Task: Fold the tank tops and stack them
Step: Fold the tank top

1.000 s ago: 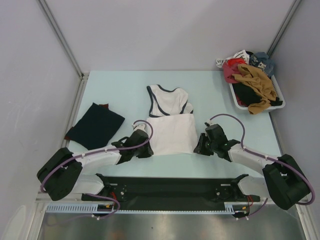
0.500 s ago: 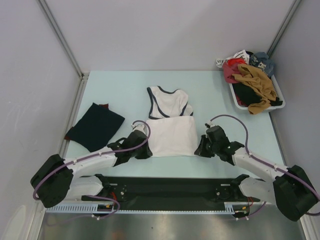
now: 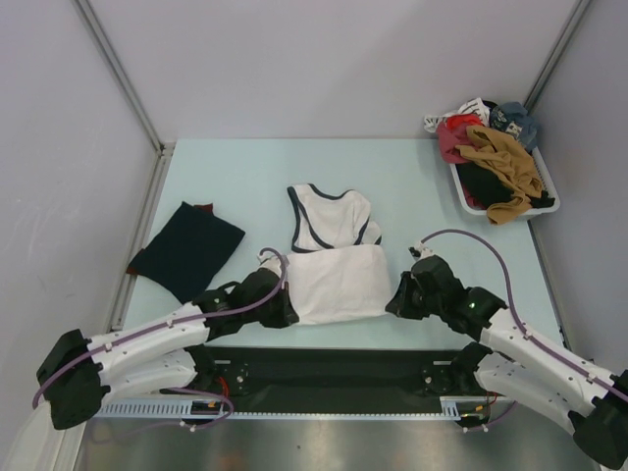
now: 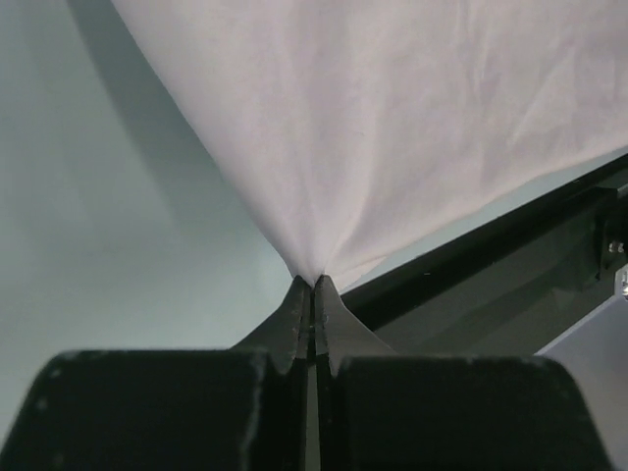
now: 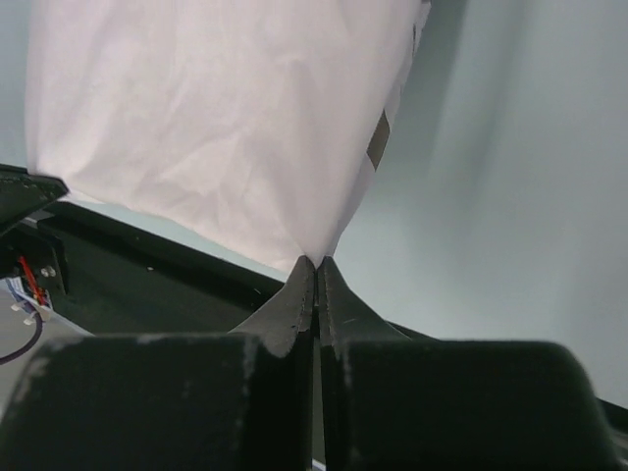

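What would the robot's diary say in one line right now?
left fingers: shut on white top, near left corner | right fingers: shut on white top, near right corner | navy top: lying apart, left side

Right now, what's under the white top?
The left gripper and right gripper pinch the near corners of the white top. Beside them only table shows. Anything under the cloth is covered.

Soft, even light fills the top view, which is sharp throughout with faint shadows. In the wrist views the left hand (image 4: 314,287) and right hand (image 5: 316,263) are dark and blurred at 6 o'clock. The white tank top (image 4: 392,128) casts grey shadow on the worktop (image 4: 98,245) at 11 o'clock in the left wrist view and 1 o'clock in the right.
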`<state>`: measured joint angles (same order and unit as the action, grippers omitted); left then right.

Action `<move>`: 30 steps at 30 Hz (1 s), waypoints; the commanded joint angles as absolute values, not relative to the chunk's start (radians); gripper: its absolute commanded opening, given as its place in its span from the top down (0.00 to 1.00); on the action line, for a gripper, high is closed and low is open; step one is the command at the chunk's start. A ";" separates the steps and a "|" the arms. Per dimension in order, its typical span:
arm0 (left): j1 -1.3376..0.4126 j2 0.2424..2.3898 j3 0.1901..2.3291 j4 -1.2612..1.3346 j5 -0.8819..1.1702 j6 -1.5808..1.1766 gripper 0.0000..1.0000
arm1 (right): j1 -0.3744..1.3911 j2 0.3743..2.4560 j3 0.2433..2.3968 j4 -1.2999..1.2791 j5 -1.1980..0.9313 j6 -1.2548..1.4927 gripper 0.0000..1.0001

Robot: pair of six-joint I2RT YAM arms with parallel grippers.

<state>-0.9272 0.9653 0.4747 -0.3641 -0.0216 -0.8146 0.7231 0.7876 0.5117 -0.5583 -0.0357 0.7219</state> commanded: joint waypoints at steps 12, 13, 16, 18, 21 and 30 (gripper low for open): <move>-0.692 1.038 0.817 -0.492 0.107 -0.675 1.00 | 0.597 1.044 0.905 -0.558 -0.034 0.558 1.00; -0.671 1.055 0.837 -0.495 0.121 -0.664 1.00 | 0.565 1.067 0.945 -0.551 -0.058 0.549 1.00; -0.603 1.118 0.926 -0.517 0.132 -0.605 1.00 | 0.502 1.159 1.032 -0.537 -0.089 0.515 1.00; -0.548 1.175 1.001 -0.523 0.156 -0.582 1.00 | 0.470 1.221 1.075 -0.512 -0.113 0.502 1.00; -0.482 1.253 1.095 -0.526 0.178 -0.551 1.00 | 0.413 1.316 1.170 -0.500 -0.159 0.485 1.00; -0.357 1.537 1.318 -0.499 0.252 -0.520 1.00 | 0.308 1.604 1.452 -0.488 -0.278 0.453 1.00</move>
